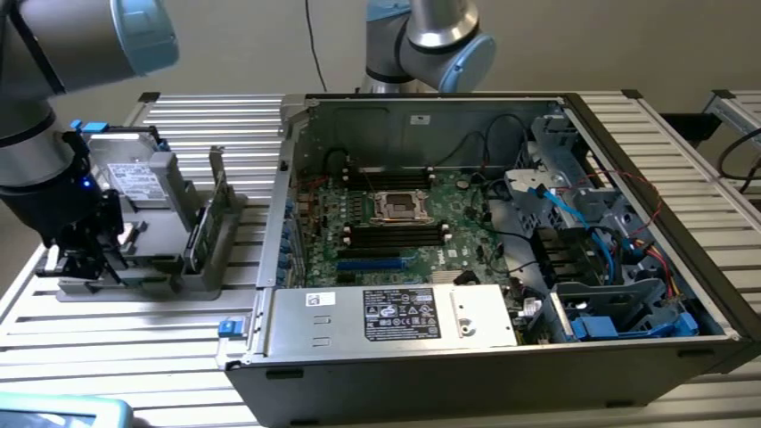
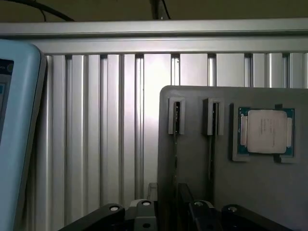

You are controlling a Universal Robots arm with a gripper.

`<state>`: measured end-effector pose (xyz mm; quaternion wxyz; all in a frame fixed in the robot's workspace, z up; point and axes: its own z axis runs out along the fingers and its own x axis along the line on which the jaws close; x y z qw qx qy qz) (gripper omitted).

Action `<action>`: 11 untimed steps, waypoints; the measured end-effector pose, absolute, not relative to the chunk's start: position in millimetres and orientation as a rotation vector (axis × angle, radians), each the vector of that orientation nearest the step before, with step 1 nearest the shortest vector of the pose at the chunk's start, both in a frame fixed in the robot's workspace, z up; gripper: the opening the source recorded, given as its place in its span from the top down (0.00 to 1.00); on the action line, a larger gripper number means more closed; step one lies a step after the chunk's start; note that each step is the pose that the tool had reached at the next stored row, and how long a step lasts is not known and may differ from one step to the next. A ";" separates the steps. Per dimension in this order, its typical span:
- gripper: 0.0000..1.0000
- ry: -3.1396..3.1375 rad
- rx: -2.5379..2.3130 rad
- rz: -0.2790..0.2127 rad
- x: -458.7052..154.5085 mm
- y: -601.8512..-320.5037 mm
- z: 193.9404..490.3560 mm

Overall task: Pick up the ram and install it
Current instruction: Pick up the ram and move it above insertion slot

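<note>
Pick-up judged under way: gripper [image 1: 81,257] held open astride ram [image 2: 174,156], holder [image 2: 260,192] at case's [image 1: 476,383] nine o'clock; centred closure on thin edge required.

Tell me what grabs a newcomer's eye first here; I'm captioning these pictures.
The open computer case, green motherboard inside, dominates the exterior view's middle. On that view's left the hand hangs low over a gray tray; the wrist view shows a silver processor seated in it.
</note>
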<state>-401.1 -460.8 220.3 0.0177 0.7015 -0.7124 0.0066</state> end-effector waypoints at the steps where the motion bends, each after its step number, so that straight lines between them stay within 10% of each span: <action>1: 0.69 -2.216 2.183 0.027 -401.7 -459.2 219.6; 11: 0.69 -2.232 2.200 0.064 -420.3 -455.5 206.6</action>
